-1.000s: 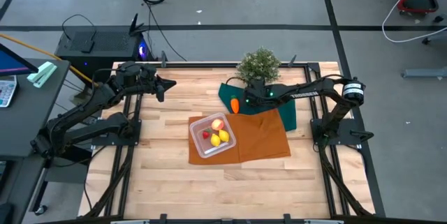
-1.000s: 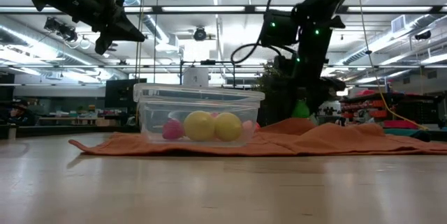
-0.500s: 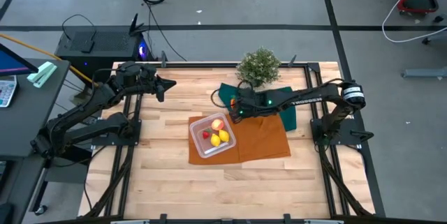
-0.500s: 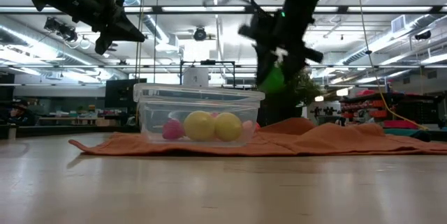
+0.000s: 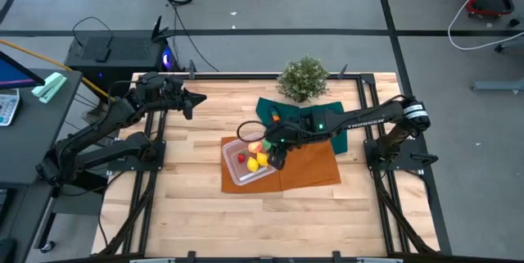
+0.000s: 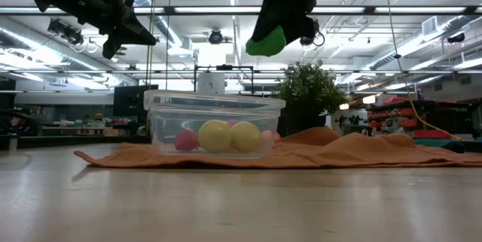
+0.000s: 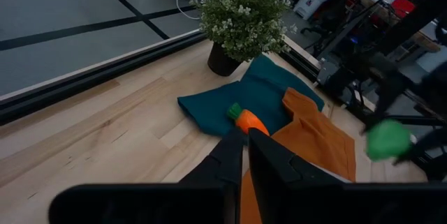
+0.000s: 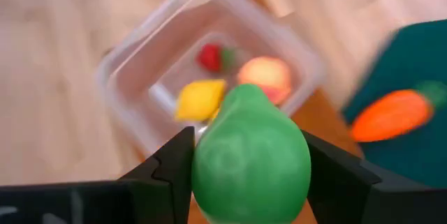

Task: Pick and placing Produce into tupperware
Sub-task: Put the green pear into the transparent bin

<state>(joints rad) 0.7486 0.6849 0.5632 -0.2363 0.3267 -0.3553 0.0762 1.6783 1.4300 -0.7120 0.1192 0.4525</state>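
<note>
My right gripper [image 5: 273, 151] hangs over the clear square tupperware [image 5: 232, 176], shut on the green ball [image 8: 250, 158], which shows high above the container's rim in the low view [image 6: 266, 42]. The tupperware stands on the orange cloth [image 5: 315, 167] and holds two yellow lemons [image 6: 215, 136], a peach-red round fruit [image 5: 256, 146] and a tiny red piece [image 5: 241, 158]. The orange carrot [image 7: 249, 121] lies on the dark green cloth [image 5: 326, 124]. My left gripper [image 5: 196, 99] waits shut, raised over the table's far left part. My right gripper pinches the green ball between its two fingers [image 8: 171, 165], one on each side of its wide middle [image 8: 209, 165]. The fingers come from above, slanting toward the table's left. The ball is lifted clear, hanging over the tupperware's open top.
A bushy potted plant [image 5: 304, 77] stands at the far edge behind the dark green cloth. Bare wooden table [image 5: 188, 206] lies left of and in front of the tupperware. Metal frame rails run along the table's sides.
My right gripper has risen from the dark green cloth beside the carrot and swung toward the table's left and near edge, carrying the green ball. The ball is lifted clear and now hangs over the tupperware. The carrot has stayed on the cloth.
</note>
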